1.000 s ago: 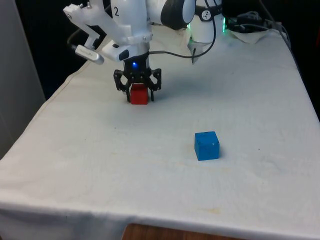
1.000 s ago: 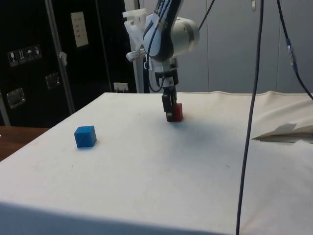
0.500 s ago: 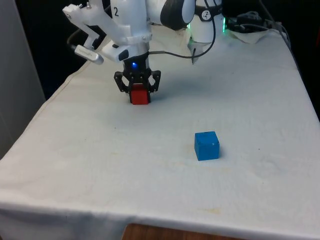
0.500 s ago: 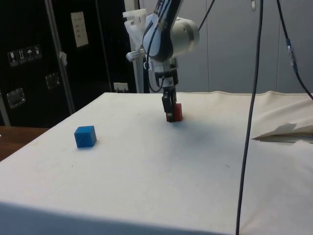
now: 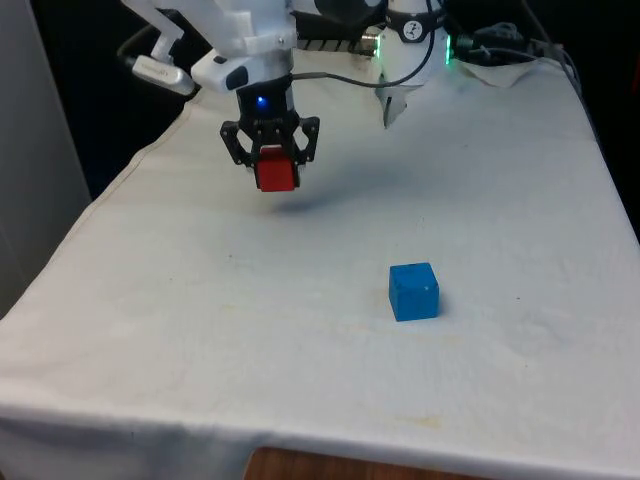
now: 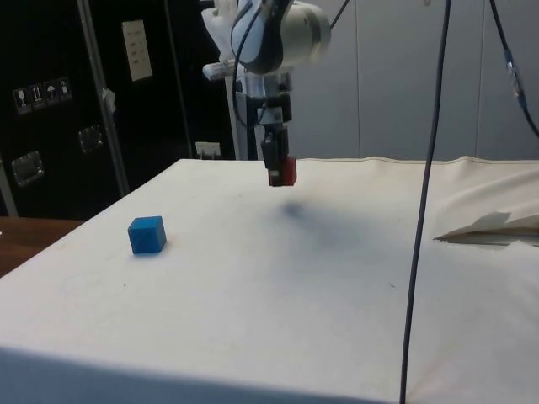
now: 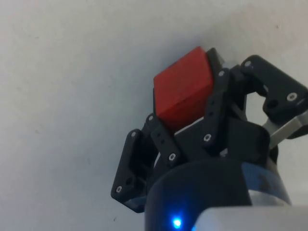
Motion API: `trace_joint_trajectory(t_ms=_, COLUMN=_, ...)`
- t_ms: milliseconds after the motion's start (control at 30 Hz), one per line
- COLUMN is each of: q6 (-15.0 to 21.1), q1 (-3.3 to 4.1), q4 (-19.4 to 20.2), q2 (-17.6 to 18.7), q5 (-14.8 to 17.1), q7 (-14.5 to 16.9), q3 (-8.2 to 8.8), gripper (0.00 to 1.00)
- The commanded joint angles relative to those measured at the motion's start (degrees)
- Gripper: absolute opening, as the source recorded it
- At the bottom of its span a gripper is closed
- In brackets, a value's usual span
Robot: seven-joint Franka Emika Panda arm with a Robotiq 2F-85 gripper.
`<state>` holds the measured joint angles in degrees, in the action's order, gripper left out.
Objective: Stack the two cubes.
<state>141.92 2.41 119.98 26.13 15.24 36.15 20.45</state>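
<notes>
1. The gripper (image 5: 273, 172) is clenched on the red cube (image 5: 276, 173) and carries it clear of the white cloth (image 5: 500, 200), just left of the front view's centre.
2. The blue cube (image 5: 413, 291) sits on the cloth, nearer and to the right, well apart.
3. Risk: the red cube looks held near the fingertips, so a jolt could slip it.
4. An off-centre release could topple it off the blue cube.

The red cube (image 5: 276, 172) hangs clear of the bench (image 5: 500, 200), clamped between the fingers of the hand (image 5: 272, 165), its shadow on the cloth below. The blue cube (image 5: 413, 291) sits flat on the bench, well apart, toward the front view's right and nearer the camera.
</notes>
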Motion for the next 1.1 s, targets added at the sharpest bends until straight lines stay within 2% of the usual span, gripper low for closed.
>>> trace_joint_trajectory(t_ms=0, q6=-1.15, q1=0.63, q4=-0.34, q2=-0.63, q5=-0.92, q7=-1.15, q3=0.57, gripper=0.00)
trace_joint_trajectory(t_ms=233, q6=-3.27, q1=1.09, q4=-2.41, q2=-2.18, q5=-0.69, q7=-2.06, q3=0.11, gripper=0.00)
trace_joint_trajectory(t_ms=267, q6=-2.81, q1=0.69, q4=-2.01, q2=-2.23, q5=-0.11, q7=-1.32, q3=-0.17, gripper=0.00)
trace_joint_trajectory(t_ms=300, q6=-3.38, q1=1.09, q4=-2.64, q2=-2.23, q5=-0.63, q7=-2.12, q3=0.00, gripper=0.00)
trace_joint_trajectory(t_ms=367, q6=-3.72, q1=1.20, q4=-3.38, q2=-2.35, q5=-0.46, q7=-2.29, q3=-0.23, gripper=0.00)
trace_joint_trajectory(t_ms=567, q6=-3.78, q1=1.20, q4=-5.04, q2=-2.29, q5=0.00, q7=-2.29, q3=-0.92, gripper=0.00)
trace_joint_trajectory(t_ms=833, q6=-6.19, q1=1.32, q4=-9.80, q2=-1.49, q5=0.29, q7=-3.84, q3=-2.41, gripper=0.00)
trace_joint_trajectory(t_ms=867, q6=-5.67, q1=1.26, q4=-9.34, q2=-1.72, q5=0.11, q7=-3.61, q3=-2.35, gripper=0.00)
trace_joint_trajectory(t_ms=1067, q6=-8.82, q1=1.83, q4=-13.12, q2=-1.49, q5=-0.34, q7=-5.50, q3=-2.86, gripper=0.00)
